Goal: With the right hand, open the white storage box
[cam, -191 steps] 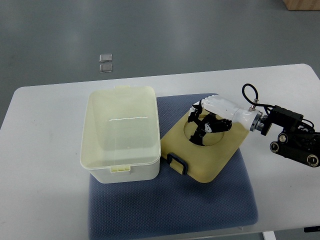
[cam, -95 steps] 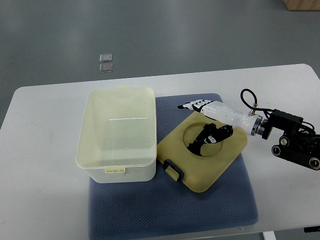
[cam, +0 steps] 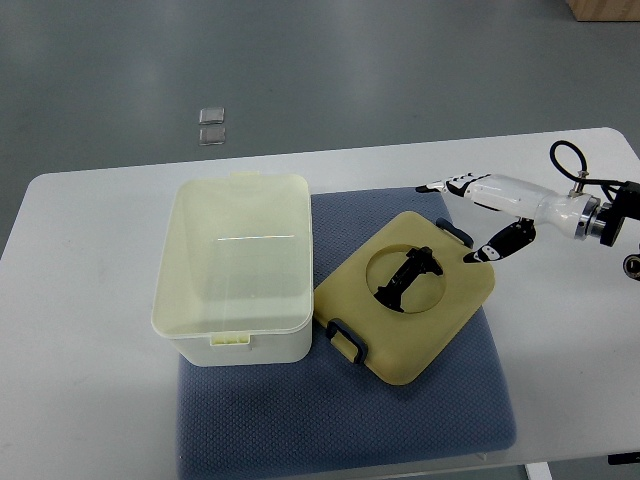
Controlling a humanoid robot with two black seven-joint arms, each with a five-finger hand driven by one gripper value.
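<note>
1. Lid (cam: 412, 300) off: the cream cover of the white storage box (cam: 236, 268) lies flat on the blue mat (cam: 340, 420), just right of the box and touching its lower right corner.
2. The box itself stands open on the left part of the mat, overhanging onto the white table (cam: 90, 400), nearer the table's left edge than its right.
3. The lid shows a round recess with a black handle (cam: 404, 278) in it, and dark latches (cam: 347, 335) at its near and far edges.
4. The right hand (cam: 485, 210) reaches in from the right edge of the table, fingers (cam: 440, 186) stretched out and gripping nothing; it hovers over the lid's far right corner, with the dark thumb pointing down beside that corner.
5. Two small clear squares (cam: 211, 126) lie on the grey floor beyond the table's far edge.
</note>
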